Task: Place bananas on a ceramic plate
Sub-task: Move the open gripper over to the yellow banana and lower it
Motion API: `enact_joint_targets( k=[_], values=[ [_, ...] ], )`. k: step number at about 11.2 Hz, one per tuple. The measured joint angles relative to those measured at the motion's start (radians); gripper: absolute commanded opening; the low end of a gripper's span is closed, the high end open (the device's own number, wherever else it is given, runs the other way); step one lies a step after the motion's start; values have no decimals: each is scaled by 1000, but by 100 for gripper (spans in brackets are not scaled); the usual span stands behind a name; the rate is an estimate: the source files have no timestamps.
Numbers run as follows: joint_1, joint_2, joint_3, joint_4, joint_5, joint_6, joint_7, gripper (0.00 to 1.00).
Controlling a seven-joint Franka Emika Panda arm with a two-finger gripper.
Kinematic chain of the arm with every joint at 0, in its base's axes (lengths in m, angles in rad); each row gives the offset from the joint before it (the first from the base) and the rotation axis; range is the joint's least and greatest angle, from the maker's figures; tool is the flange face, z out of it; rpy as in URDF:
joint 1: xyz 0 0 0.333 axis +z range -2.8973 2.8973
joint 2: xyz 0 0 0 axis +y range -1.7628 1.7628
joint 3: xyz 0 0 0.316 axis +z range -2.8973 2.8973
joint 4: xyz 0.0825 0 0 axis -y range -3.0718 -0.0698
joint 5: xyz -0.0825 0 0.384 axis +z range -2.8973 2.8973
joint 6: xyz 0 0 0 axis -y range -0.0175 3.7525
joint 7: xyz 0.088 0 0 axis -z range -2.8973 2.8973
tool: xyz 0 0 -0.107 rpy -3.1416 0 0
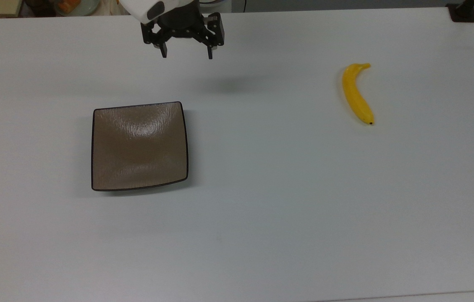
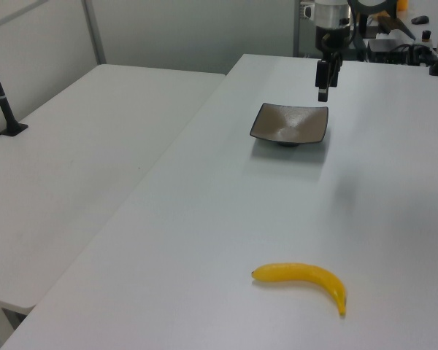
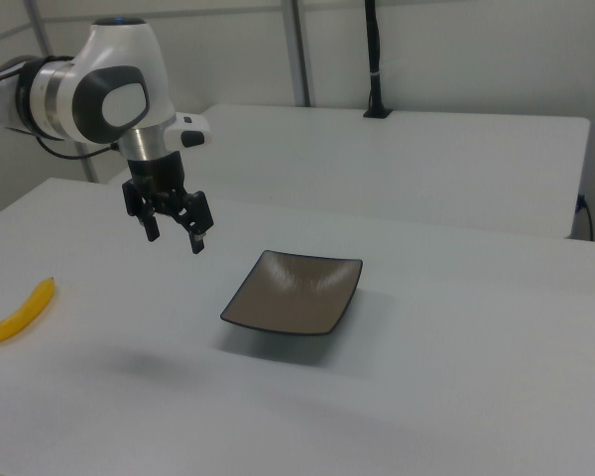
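One plate (image 1: 139, 146) is all I have for a container, and its brown glossy face is bare, showing just a pale glare near the far edge. It sits flat on the white table (image 1: 262, 201), toward the top view's left, square with rounded corners and a thin dark rim. My banana (image 1: 357, 94) lies flat on the table well apart from the plate, toward the top view's right, stem end pointing to the far edge and dark tip toward the near side. From the left view I see the banana (image 2: 305, 277) close to the camera and the plate (image 2: 289, 124) farther back. My gripper (image 1: 186, 55) hangs in the air above the table beyond the plate's far edge, fingers spread wide with nothing between them, pointing down. In the right view the gripper (image 3: 174, 235) sits just to the right view's left of the plate (image 3: 294, 292), clear of it, with the banana (image 3: 18, 311) at the right view's far left edge.
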Motion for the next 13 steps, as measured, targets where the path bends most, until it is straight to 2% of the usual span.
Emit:
enact_joint_targets(
  k=[2,5,8,13],
  values=[
    [11,7,13,-6,0,0,0,100],
    [17,23,69,-21,2,23,42,100],
    [36,70,177,-22,2,123,208,100],
    [138,132,229,-4,2,196,357,100]
  ],
)
